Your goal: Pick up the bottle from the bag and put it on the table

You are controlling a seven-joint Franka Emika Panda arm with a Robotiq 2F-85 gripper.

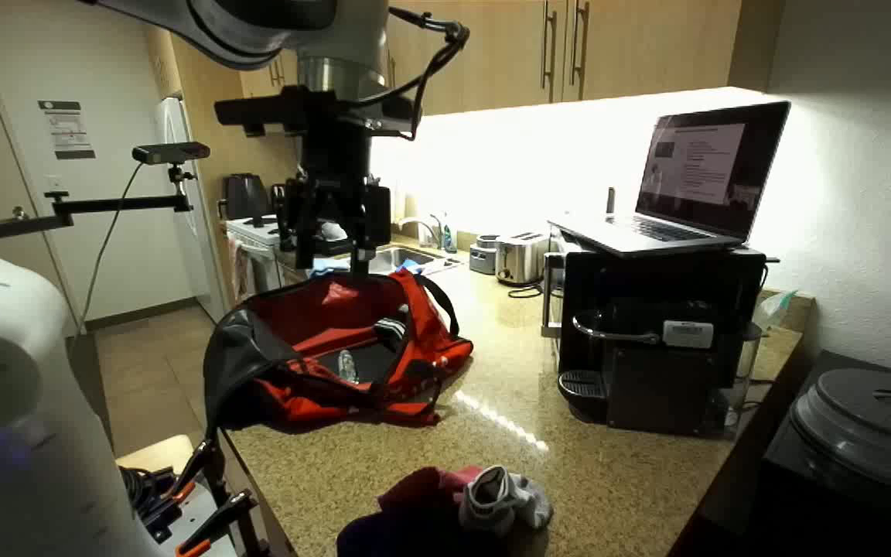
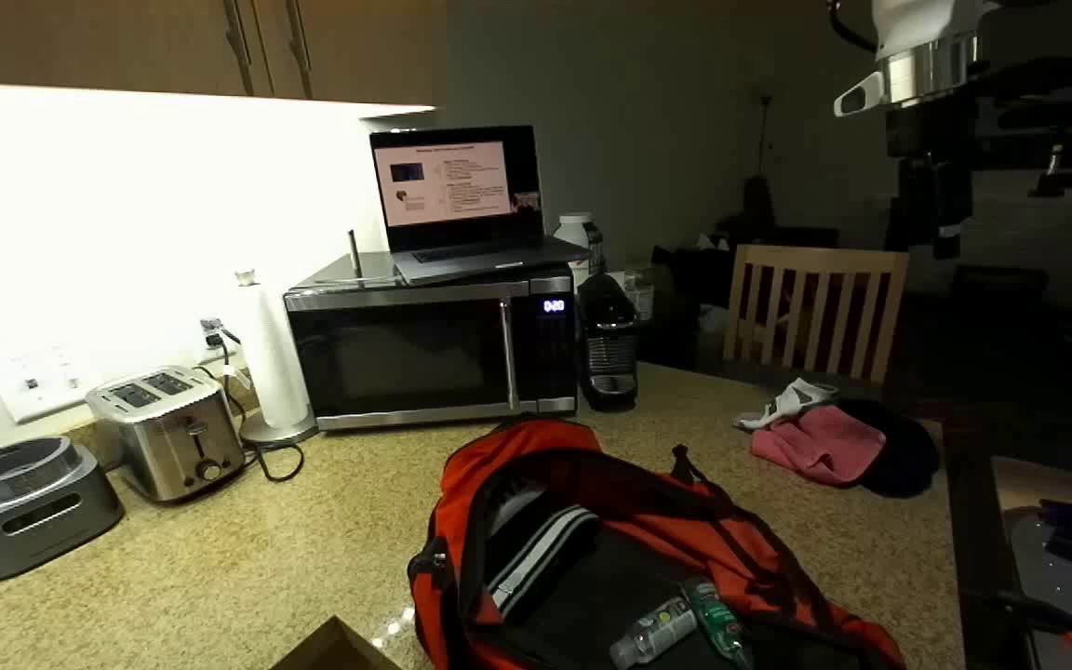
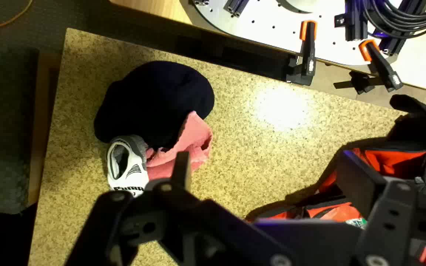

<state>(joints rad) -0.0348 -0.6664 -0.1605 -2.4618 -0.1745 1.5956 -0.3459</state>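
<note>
- Two bottles as far as I can make out: a clear bottle (image 2: 659, 630) and a green bottle (image 2: 718, 622), just beside each other at the bottom of an exterior view, right of centre. Can't tell if they touch, or which one the task wants.
- Both are down inside the red bag (image 2: 685, 544), slumped on the table (image 2: 247, 577) with its mouth gaping, lower middle to lower right. A striped black item (image 2: 541, 549) is in there too, left of the bottles.
- So progress? Pretty much zero imo. No bottle out on the table that I can see. Reaching in, grabbing, lifting clear and setting down all look left to do.
- Gripper (image 3: 264, 162) hangs in the air at the upper right of that same view, past the bag I think. Wrist view has its fingers spread wide with nothing between, so it's holding zilch. Not lined up either: the bag's off at the lower right there, with maybe a sliver of bottle showing.
- Farther back: microwave (image 2: 406, 354) with a laptop (image 2: 452, 186) on top, upper middle, and some pink cloth (image 2: 820, 445) at middle right.
</note>
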